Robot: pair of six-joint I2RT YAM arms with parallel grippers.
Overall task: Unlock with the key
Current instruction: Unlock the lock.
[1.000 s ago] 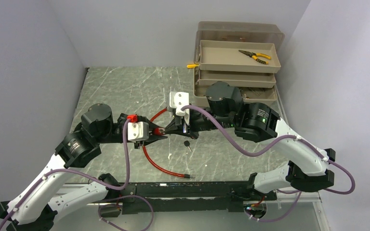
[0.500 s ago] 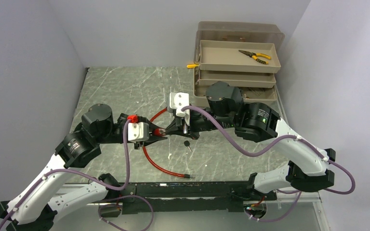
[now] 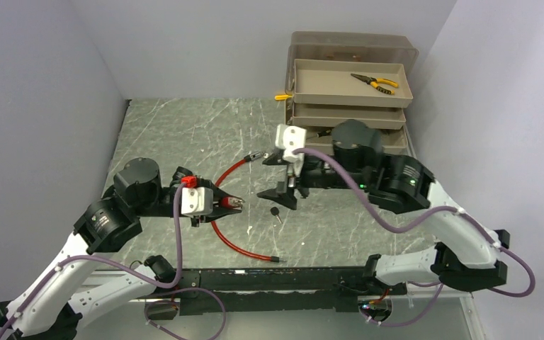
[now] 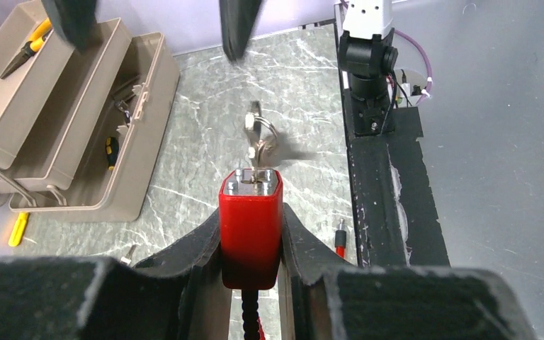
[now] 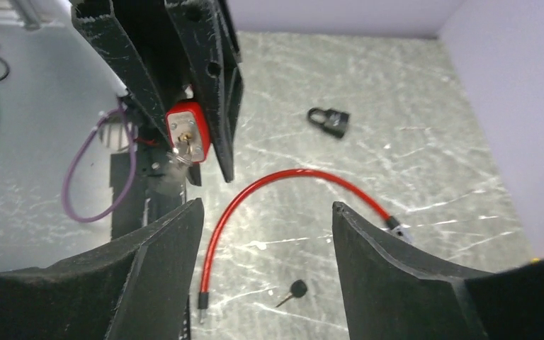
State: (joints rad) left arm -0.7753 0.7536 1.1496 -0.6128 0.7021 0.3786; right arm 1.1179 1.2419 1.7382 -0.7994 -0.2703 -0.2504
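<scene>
Nearest you, the left gripper is closed tight on the flat sides of the red padlock. It's a hard, smooth block and looks firmly pinned, with a red cable lying slack on the table. The key stands in the keyhole on the lock's outer face; it's thin, stiff and light, so you pinch its flat head, not the loose ring, and turn gently. Beyond it, your right gripper hangs wide open, holding nothing, clear of the key.

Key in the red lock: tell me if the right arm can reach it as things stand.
Probably yes. The right gripper is open and faces the key, which sticks out of the red lock clamped in the left gripper; nothing stands between them.
</scene>
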